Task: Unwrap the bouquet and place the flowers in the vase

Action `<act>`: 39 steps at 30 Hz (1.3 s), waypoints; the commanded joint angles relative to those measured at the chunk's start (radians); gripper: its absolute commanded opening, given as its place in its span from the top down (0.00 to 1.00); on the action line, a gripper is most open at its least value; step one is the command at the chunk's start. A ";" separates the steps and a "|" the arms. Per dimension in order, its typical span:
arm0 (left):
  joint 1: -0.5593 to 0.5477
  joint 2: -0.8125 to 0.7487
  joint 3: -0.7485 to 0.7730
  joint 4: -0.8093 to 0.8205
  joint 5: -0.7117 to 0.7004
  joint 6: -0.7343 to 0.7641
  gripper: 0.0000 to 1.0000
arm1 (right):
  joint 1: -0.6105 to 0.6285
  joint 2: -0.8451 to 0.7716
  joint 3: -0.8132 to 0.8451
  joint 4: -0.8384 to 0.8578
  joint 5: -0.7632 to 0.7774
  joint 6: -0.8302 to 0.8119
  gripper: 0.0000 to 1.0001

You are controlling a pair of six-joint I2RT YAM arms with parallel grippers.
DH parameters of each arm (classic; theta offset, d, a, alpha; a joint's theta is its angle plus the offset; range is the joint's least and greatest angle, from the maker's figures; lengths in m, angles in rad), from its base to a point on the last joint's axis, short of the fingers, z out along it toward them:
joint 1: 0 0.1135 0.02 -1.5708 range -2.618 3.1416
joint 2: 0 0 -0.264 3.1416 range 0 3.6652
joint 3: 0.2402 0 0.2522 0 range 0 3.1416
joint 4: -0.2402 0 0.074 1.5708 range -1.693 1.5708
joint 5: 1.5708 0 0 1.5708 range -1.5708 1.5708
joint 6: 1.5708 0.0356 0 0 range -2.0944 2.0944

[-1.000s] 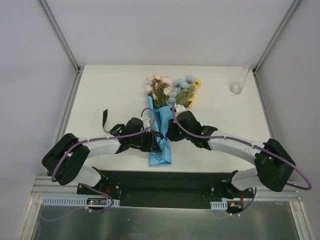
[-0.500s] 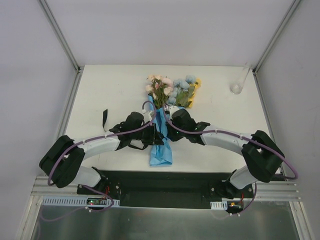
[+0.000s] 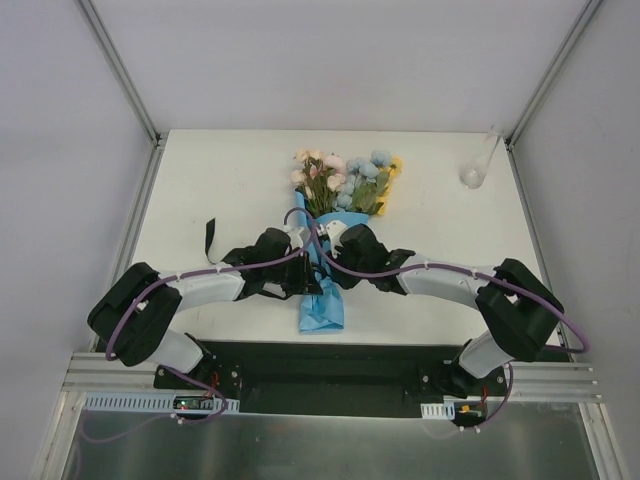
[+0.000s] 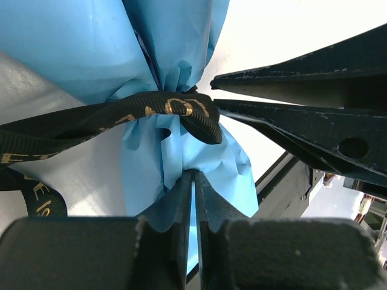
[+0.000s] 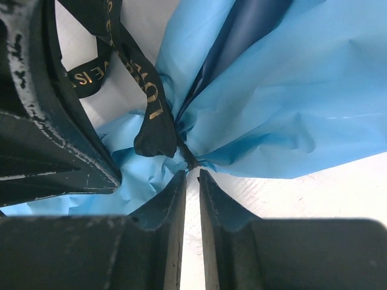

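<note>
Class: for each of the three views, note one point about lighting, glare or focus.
Top external view: soft, even light, faint shadows; the clear vase barely shows against the white table. Left wrist view: gold lettering on the ribbon is sharp, the table behind blown out white. Right wrist view: the blue paper is crisp.

Plain sky-blue for the paper cone (image 3: 322,300); black with gold lettering for the ribbon (image 4: 151,109); pink, cream, pale blue and yellow for the flowers (image 3: 340,178), above green stems (image 3: 322,205); colourless clear glass for the vase (image 3: 473,176); matt white for the table (image 3: 220,180); purple for the cables (image 3: 215,273).
</note>
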 commanded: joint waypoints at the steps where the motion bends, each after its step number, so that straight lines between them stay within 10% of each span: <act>1: 0.010 -0.027 -0.019 0.000 -0.029 0.036 0.92 | 0.008 0.014 0.047 0.042 -0.006 -0.047 0.82; 9: 0.012 -0.139 0.074 -0.098 0.052 0.077 0.70 | 0.031 -0.004 0.064 0.015 0.040 -0.064 0.83; 39: 0.012 0.029 -0.122 0.203 0.038 -0.028 0.97 | 0.031 0.097 0.101 0.021 0.010 -0.084 0.84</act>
